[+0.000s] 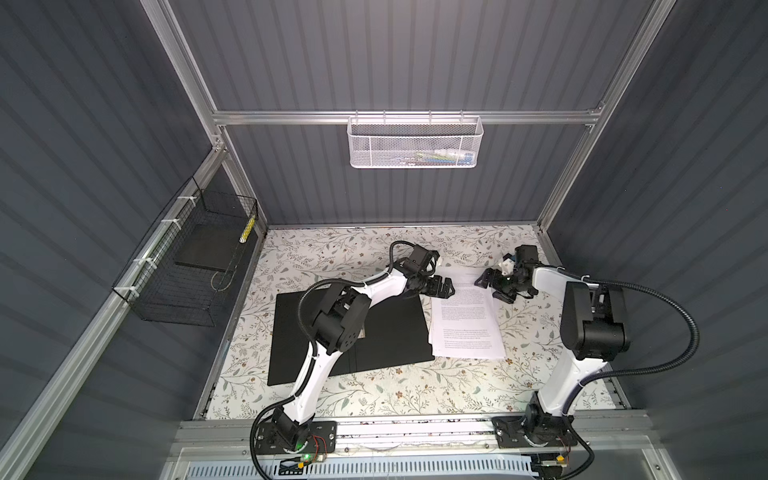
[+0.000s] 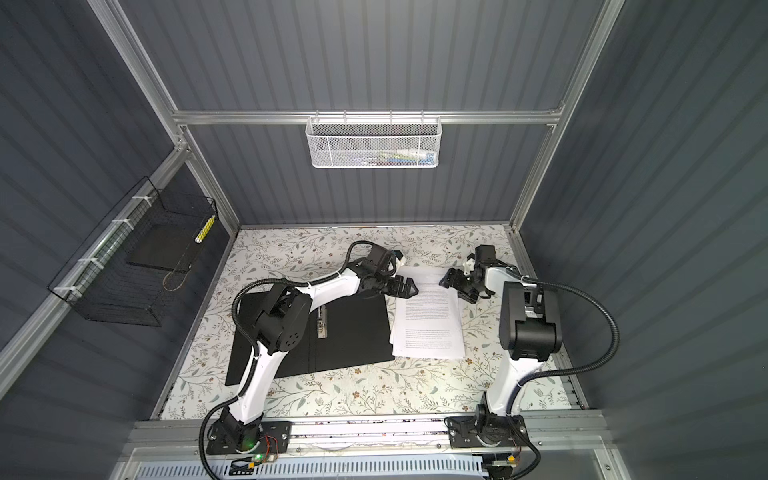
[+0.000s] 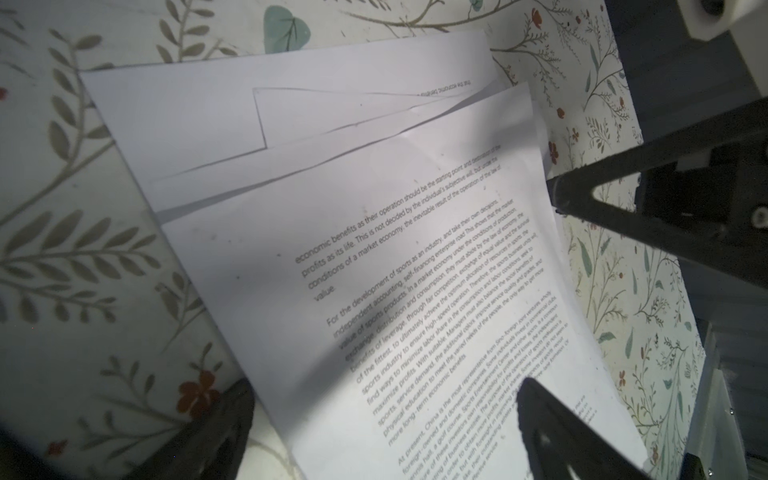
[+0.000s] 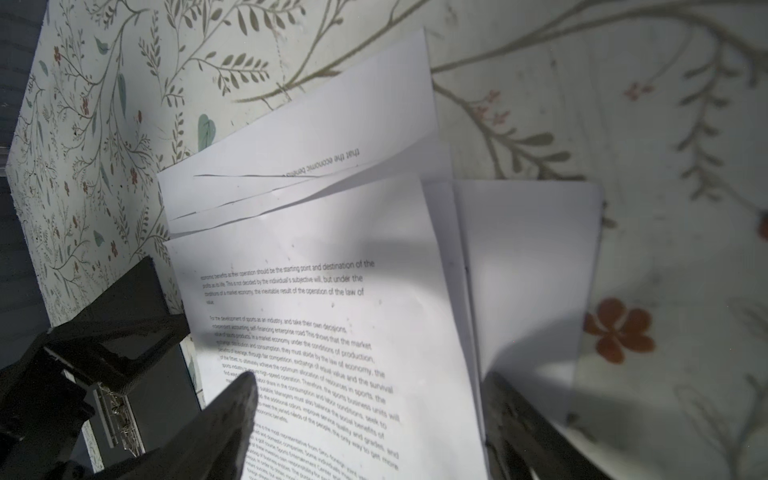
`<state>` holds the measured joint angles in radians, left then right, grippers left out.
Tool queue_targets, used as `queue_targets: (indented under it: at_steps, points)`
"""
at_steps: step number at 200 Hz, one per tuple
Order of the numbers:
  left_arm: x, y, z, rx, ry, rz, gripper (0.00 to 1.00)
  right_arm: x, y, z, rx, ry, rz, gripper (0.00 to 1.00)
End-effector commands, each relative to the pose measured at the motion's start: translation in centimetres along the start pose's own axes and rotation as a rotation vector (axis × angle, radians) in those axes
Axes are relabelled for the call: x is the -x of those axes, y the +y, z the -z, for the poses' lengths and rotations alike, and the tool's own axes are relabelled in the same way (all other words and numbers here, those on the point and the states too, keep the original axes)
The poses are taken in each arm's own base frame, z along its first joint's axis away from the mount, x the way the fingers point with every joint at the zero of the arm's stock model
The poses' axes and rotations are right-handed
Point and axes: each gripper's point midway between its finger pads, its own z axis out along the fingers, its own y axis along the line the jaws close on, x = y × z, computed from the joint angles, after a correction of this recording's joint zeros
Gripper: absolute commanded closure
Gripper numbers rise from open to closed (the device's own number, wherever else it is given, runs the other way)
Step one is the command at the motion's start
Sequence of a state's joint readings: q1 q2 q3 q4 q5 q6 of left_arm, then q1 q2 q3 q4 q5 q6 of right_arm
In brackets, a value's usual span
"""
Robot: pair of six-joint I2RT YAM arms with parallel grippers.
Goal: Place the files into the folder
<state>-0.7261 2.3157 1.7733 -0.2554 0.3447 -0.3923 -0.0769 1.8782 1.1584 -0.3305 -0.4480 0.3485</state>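
Floral tabletop [image 1: 374, 390] carries the files [image 1: 465, 328] right of centre in both top views. The sheets are slightly fanned and lie just beside the right edge of the folder [image 1: 390, 332], which is open with its black inside up and its clip [image 2: 322, 326] showing. Left gripper [image 1: 441, 288] and right gripper [image 1: 493, 289] flank the files' upper end, both spread wide and grasping nothing. White basket [image 1: 415, 143] hangs on the back wall.

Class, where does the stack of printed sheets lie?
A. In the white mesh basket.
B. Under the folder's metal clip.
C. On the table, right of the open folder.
C: the files lie on the table just right of the open folder in both top views.
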Motion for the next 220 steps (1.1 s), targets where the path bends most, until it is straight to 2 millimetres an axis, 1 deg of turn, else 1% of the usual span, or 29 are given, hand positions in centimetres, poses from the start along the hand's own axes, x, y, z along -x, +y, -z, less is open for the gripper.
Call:
queue_targets:
  at_steps: [1,23,25,44,65,113,136,177,220]
  points:
    - [-3.8,1.5,-1.3,0.032,0.112,0.026,0.01,0.9,0.1,1.5,-0.018,-0.026,0.026,0.15]
    - [-3.3,1.1,-0.7,0.032,0.096,0.021,0.01,0.3,-0.7,2.6,-0.027,-0.032,0.046,0.14]
    - [-3.3,1.1,-0.7,0.032,0.096,0.020,0.00,-0.2,-0.8,2.6,-0.029,-0.011,0.041,0.14]
    - [-3.5,1.2,-0.8,0.033,0.099,0.021,0.01,-2.0,-1.4,2.3,-0.033,0.064,0.073,0.14]
    - [-3.8,1.3,-1.1,0.029,0.107,0.025,0.01,-3.0,-1.6,1.9,-0.019,0.096,0.082,0.14]
    - [-4.3,1.6,-1.5,0.024,0.121,0.037,0.01,-3.7,-1.6,0.7,-0.011,0.147,0.096,0.15]
    - [-4.4,1.6,-1.7,0.020,0.123,0.040,0.00,-4.2,-1.0,0.3,0.004,0.173,0.108,0.17]
    - [-4.6,1.5,-1.8,0.011,0.125,0.044,0.01,-4.9,-0.5,-0.2,-0.002,0.222,0.115,0.20]
    - [-4.7,1.7,-1.7,0.017,0.125,0.044,0.01,-4.9,0.4,-0.2,0.042,0.230,0.113,0.21]
